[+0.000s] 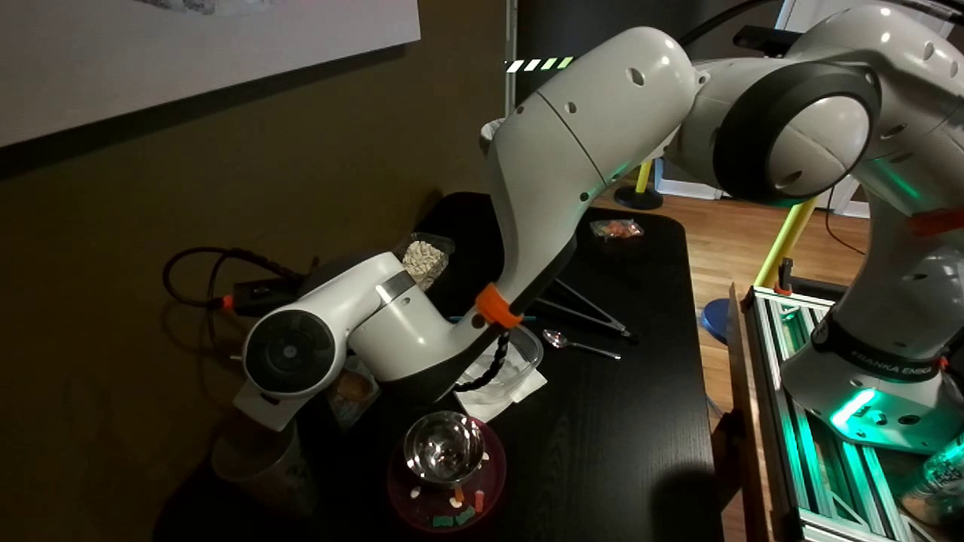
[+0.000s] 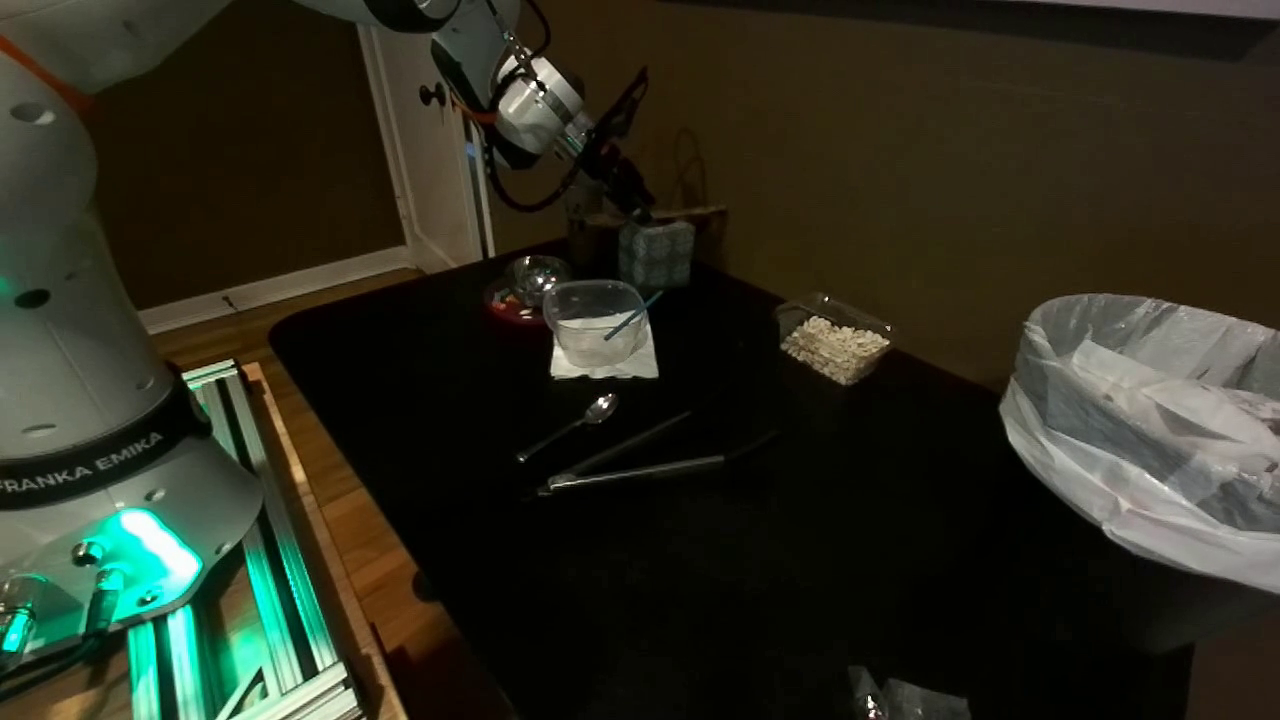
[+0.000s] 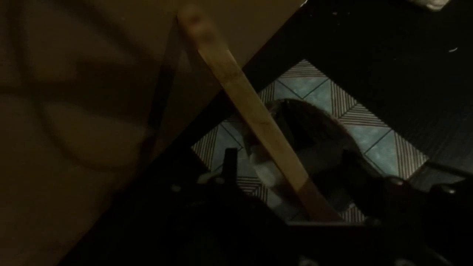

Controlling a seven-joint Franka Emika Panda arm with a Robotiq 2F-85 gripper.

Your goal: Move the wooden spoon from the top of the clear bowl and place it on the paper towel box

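Observation:
The wooden spoon (image 3: 258,118) is a tan strip across the top of the paper towel box (image 3: 369,138) in the wrist view, one end reaching past the box toward the wall. My gripper (image 3: 288,157) is open above the box. Its dark fingers stand apart on either side of the spoon, with gaps between. In an exterior view the gripper (image 2: 640,212) is just over the grey-green box (image 2: 657,258), and the spoon (image 2: 708,212) shows at its top. The clear bowl (image 2: 575,325) stands in front of the box on a white napkin, a blue stick across it.
A metal bowl (image 2: 538,278) sits on a red plate (image 1: 493,482) beside the clear bowl. A metal spoon (image 2: 600,408), tongs (image 2: 650,470), a tub of white pieces (image 2: 835,345) and a lined bin (image 2: 1150,440) are nearer that camera. The wall is close behind the box.

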